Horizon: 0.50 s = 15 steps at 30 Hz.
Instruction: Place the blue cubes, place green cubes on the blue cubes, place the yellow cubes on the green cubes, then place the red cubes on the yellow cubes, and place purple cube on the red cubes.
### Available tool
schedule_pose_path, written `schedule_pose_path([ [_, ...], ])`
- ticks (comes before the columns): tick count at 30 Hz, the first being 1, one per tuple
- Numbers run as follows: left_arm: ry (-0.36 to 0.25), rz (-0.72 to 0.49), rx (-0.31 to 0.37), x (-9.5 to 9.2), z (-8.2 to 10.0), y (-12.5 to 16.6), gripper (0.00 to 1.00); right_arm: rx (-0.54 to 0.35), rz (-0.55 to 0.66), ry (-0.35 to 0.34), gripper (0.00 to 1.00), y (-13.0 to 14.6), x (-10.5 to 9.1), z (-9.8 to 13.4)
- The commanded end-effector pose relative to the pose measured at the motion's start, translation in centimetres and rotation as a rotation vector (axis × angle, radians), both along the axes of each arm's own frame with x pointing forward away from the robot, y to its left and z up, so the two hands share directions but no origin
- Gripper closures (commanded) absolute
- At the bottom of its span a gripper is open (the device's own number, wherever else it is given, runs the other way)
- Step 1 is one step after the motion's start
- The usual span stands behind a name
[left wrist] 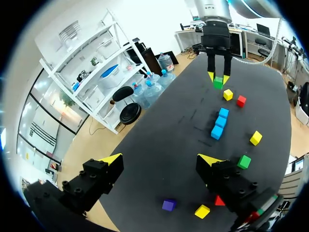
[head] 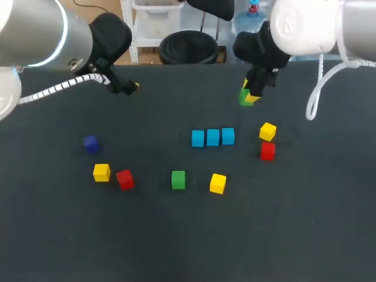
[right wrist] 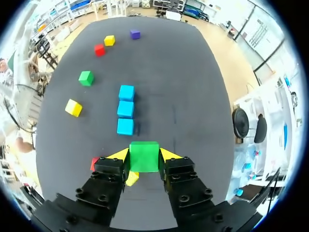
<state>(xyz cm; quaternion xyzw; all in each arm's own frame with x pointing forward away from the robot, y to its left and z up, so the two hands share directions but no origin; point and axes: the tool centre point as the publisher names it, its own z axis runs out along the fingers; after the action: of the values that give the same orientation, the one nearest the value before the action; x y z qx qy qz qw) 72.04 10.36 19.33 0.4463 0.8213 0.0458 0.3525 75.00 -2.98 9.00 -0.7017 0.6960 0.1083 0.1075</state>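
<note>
Three blue cubes (head: 212, 137) lie in a tight row at the table's middle, seen ahead of my right gripper as blue cubes (right wrist: 125, 108). My right gripper (right wrist: 144, 155) is shut on a green cube (right wrist: 144, 156) and holds it above the table behind the row; from overhead the green cube (head: 246, 97) shows just under the right gripper (head: 254, 91). A second green cube (head: 178, 180) rests in front of the row. Yellow cubes (head: 267, 131) (head: 218, 183) (head: 101, 172), red cubes (head: 267, 151) (head: 124, 178) and a purple cube (head: 90, 143) lie scattered. My left gripper (left wrist: 161, 162) stands open over the far left.
The dark table (head: 188, 247) has a wide bare stretch along its front. The yellow and red pair sits just right of the blue row. The left arm (head: 111, 35) hangs over the back left corner.
</note>
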Motion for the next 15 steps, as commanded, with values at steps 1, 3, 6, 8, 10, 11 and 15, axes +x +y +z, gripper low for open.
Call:
schedule_pose_path([
  [1,-0.001,0.004,0.002,0.0,0.0,0.0,0.0,0.001,-0.017,0.016,1.0,0.8,-0.5,0.6],
  [3,-0.001,0.004,0.002,0.0,0.0,0.0,0.0,0.006,-0.007,0.029,1.0,1.0,-1.0,0.7],
  [6,-0.001,0.004,0.002,0.0,0.0,0.0,0.0,0.0,-0.001,0.034,1.0,1.2,-1.4,0.6],
  [8,-0.001,0.004,0.002,0.0,0.0,0.0,0.0,-0.01,-0.017,0.05,1.0,1.2,-1.5,0.4],
  [10,-0.001,0.004,0.002,0.0,0.0,0.0,0.0,-0.019,-0.021,0.055,1.0,1.2,-1.7,0.2],
  [11,-0.001,0.004,0.002,0.0,0.0,0.0,0.0,-0.023,-0.022,0.057,1.0,1.2,-1.9,0.1],
  [15,-0.001,0.004,0.002,0.0,0.0,0.0,0.0,-0.037,-0.061,0.09,1.0,1.7,-2.3,-0.5],
])
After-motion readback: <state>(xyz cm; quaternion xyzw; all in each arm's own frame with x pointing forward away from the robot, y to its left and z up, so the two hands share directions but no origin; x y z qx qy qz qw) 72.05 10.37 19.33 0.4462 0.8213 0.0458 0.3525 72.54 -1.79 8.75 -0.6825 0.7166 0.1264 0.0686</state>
